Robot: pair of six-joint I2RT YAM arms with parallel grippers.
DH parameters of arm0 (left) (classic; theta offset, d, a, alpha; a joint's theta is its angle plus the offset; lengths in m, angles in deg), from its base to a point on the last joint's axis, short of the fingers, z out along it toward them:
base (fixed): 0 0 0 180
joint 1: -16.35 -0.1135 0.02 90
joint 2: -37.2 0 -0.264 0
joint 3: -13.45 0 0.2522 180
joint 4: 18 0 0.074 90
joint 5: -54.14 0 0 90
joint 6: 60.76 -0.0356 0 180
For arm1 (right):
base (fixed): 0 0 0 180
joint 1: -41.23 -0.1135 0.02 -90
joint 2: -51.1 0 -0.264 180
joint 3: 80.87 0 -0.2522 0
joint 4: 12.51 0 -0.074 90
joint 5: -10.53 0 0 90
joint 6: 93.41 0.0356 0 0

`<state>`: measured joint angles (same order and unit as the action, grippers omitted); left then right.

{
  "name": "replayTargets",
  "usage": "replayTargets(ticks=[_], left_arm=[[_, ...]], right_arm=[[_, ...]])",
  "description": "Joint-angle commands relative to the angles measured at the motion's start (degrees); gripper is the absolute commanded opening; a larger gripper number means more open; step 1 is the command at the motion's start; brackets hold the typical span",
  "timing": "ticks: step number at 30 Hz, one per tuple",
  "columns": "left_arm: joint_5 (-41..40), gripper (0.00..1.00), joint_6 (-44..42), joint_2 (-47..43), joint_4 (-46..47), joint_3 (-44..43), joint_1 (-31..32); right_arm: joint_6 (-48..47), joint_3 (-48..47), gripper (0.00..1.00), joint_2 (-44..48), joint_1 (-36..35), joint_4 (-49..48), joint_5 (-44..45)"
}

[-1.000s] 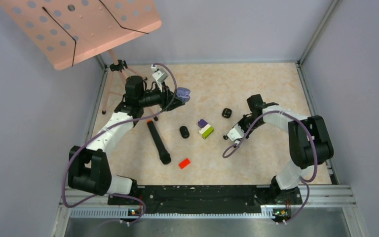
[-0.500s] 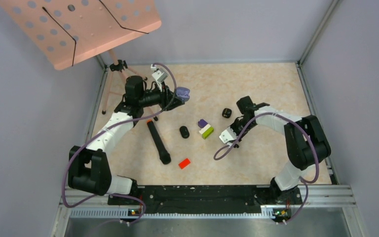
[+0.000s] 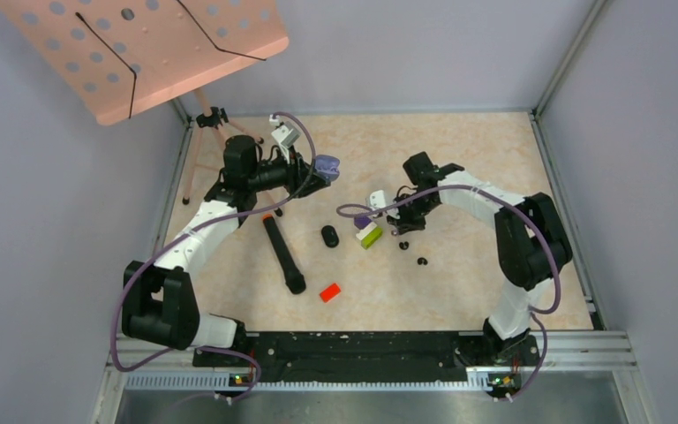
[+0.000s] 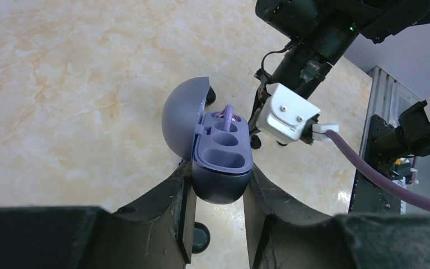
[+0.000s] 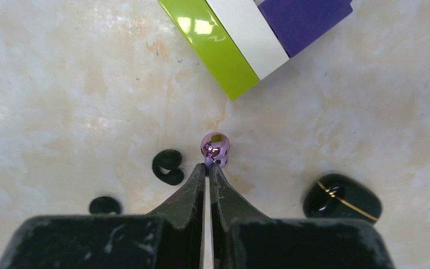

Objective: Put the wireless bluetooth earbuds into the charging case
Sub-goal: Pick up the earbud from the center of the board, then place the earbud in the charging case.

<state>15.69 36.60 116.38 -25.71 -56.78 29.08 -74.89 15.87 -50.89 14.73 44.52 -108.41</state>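
Note:
My left gripper [image 4: 219, 171] is shut on the base of a purple charging case [image 4: 224, 143], held above the table with its lid open. A pale purple earbud [image 4: 227, 114] sits in the far slot; the near slot is empty. In the top view this case [image 3: 327, 166] is at the back left. My right gripper [image 5: 208, 166] is shut on the stem of a glossy purple earbud [image 5: 215, 147], just right of the striped block. Two black earbuds [image 5: 168, 166] [image 5: 104, 205] lie on the table in front of it, to the right. The right gripper [image 3: 404, 221] sits low beside the block.
A purple, white and green block [image 3: 368, 231] stands mid-table, with a black case [image 3: 329, 236] to its left. Another black case with a gold line [image 5: 342, 196] lies behind my right fingers. A black cylinder [image 3: 282, 254] and a red block [image 3: 329, 291] lie nearer the front. A tripod [image 3: 205, 132] stands back left.
The right arm swung left toward the block, and its jaws closed on the purple earbud's stem. Two black earbuds now show on the table in front of it. The left arm stayed still.

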Motion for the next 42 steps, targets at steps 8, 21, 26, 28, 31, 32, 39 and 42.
replayTargets(ticks=[8, 21, 26, 28, 31, 32, 39, 42], left_arm=[[1.8, 0.0, -1.2, -1.1, 3.0, 0.0, -0.4], [15.6, 0.0, -37.7, 4.7, -20.7, -8.2, 2.0], [16.4, 0.0, -47.5, 6.9, -28.0, -12.7, 3.7], [16.5, 0.0, -50.9, 7.7, -30.5, -13.9, 4.5], [16.5, 0.0, -53.1, 8.1, -32.5, -15.1, 5.9], [16.4, 0.0, -53.3, 8.1, -32.5, -15.3, 6.4], [15.6, 0.0, -53.8, 7.8, -32.5, -16.1, 9.2], [15.5, 0.0, -52.7, 7.7, -31.9, -16.6, 9.6]], right_arm=[[17.8, -12.7, 0.0, 3.6, -0.7, 14.7, -4.2], [25.7, -42.8, 0.0, 1.8, -0.7, 37.6, -19.1], [29.8, -54.1, 0.0, -3.4, -1.8, 41.1, -22.3], [30.6, -55.8, 0.0, -4.1, -3.0, 40.8, -22.2], [30.7, -56.0, 0.0, -4.1, -4.9, 40.2, -20.8], [30.8, -56.0, 0.0, -4.3, -5.0, 40.0, -20.8], [32.1, -56.3, 0.0, -5.2, -5.7, 38.3, -20.8], [32.3, -56.3, 0.0, -5.3, -5.9, 38.1, -21.0]])
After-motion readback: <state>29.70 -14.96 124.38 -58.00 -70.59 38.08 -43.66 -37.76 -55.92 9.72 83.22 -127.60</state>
